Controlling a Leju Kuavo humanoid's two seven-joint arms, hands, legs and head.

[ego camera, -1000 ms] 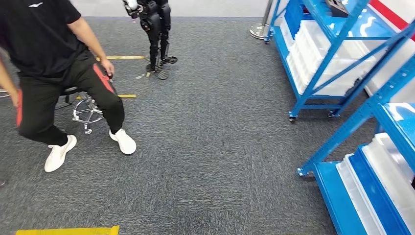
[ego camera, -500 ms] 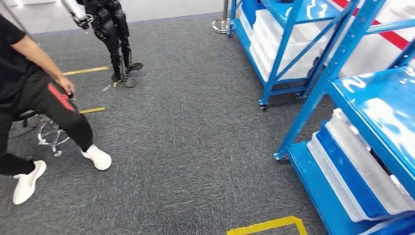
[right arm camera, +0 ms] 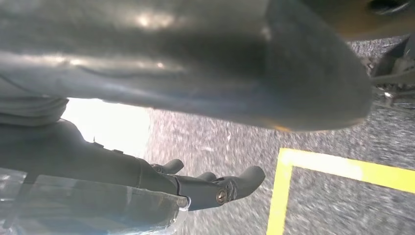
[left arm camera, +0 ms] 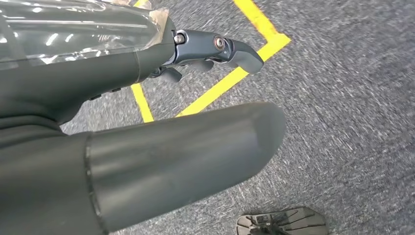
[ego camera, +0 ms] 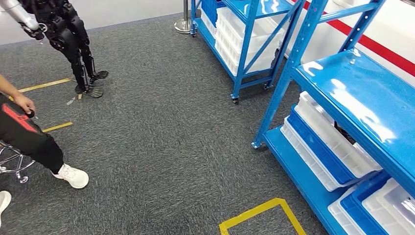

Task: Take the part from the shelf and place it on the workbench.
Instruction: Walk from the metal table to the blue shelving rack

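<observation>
A blue shelf rack (ego camera: 359,105) stands close on my right, with white and blue bins (ego camera: 329,147) on its lower level. A second blue rack (ego camera: 244,36) with white bins stands farther back. I cannot make out which item is the part. My left hand (left arm camera: 215,46) hangs over the grey carpet, fingers stretched out and holding nothing. My right hand (right arm camera: 215,188) hangs the same way, fingers apart with nothing in them.
A person (ego camera: 29,137) in black trousers and white shoes sits on a stool (ego camera: 12,164) at the left. Another dark humanoid robot (ego camera: 68,34) stands at the back left. Yellow tape (ego camera: 259,215) marks a square on the carpet just ahead.
The whole view has swung to the right: the racks now fill the right side and lie closer, the person and the other robot have slid toward the left edge.
</observation>
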